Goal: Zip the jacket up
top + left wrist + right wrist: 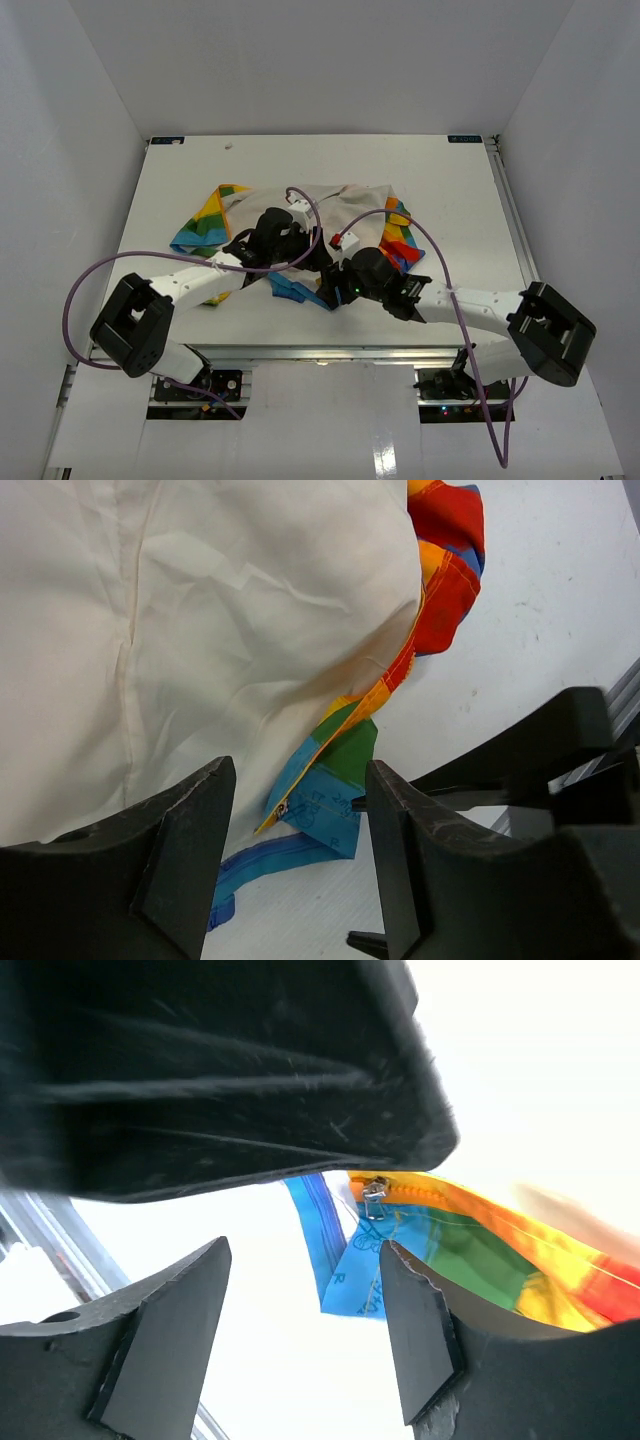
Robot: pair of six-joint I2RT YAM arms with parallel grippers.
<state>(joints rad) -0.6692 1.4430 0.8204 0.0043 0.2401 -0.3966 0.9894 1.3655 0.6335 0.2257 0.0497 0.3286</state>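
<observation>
Left gripper (295,880): jaws spread, nothing between them, pointed at the lower front corner of the jacket (200,630). Right gripper (300,1340): likewise spread and empty, facing the zipper slider (375,1192) from close by. The slider sits at the bottom end of the orange teeth, beside a loose blue strip (318,1222).

We judge this the approach; no grasp made, zip not yet run. Next we need one gripper pinching the hem below the slider and the other closing on the small pull, which demands fine aim.

The jacket lies bunched mid-table (180,190), cream lining up, coloured edge toward the arms.
</observation>
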